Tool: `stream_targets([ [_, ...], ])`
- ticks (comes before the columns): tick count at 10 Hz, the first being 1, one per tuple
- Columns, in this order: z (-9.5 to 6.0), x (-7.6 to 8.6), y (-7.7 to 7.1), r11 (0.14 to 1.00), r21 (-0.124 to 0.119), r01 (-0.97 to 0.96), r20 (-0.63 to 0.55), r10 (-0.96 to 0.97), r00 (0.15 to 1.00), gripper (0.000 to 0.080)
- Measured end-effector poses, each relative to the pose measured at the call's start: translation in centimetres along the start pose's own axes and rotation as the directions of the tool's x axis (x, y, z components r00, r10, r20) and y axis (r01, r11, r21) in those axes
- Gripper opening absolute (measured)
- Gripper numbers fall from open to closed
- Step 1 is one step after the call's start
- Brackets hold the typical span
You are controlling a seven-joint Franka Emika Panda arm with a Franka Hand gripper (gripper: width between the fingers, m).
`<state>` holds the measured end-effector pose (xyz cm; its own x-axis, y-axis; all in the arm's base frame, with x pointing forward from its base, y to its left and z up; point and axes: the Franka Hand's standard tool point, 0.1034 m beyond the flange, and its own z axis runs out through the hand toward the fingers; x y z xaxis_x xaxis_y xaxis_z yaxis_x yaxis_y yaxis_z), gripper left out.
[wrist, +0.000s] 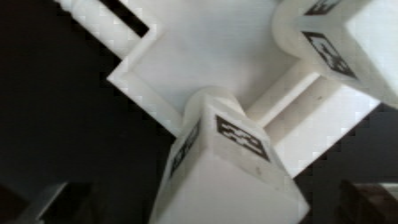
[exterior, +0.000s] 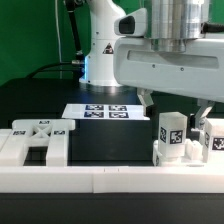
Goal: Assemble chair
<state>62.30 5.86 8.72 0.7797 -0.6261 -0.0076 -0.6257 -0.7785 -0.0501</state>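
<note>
The chair is in loose pieces, all smooth matt white plastic, chunky and square-edged, with black-and-white square tags on the faces. On the exterior view's left lies a flat frame piece point(exterior: 35, 138) with cross-shaped ribbing on top and a rectangular gap in it. It sits close against the long white border wall point(exterior: 110, 182). On the exterior view's right two blocky legs stand upright, the nearer leg point(exterior: 170, 135) and the second leg point(exterior: 212, 140) just beside it. Behind them, on the black table point(exterior: 40, 100), the thin marker board point(exterior: 105, 112) lies flat.

The gripper point(exterior: 176, 104) hangs right above the two legs, well apart from the frame piece. Its dark fingers point(exterior: 147, 100) are spread wide and end about level with the leg tops, and nothing is clamped between them. From the wrist view, one tagged leg rises towards the camera between the blurred finger shapes. Whether a finger touches it, I cannot tell. A flat white panel point(wrist: 196, 70) shows beyond it.
</note>
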Motion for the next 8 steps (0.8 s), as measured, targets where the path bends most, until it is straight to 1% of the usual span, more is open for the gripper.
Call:
stream_targets([
  [3,-0.01,-0.04,-0.06,0.969,0.000,0.246,0.000,-0.246,0.969,0.0649],
  [6,0.00,-0.04,-0.04,0.899,0.000,0.438,0.000,-0.438,0.899,0.0649],
  [8,0.00,-0.02,-0.03,0.835,-0.001,0.551,0.000,-0.551,0.835,0.0649],
])
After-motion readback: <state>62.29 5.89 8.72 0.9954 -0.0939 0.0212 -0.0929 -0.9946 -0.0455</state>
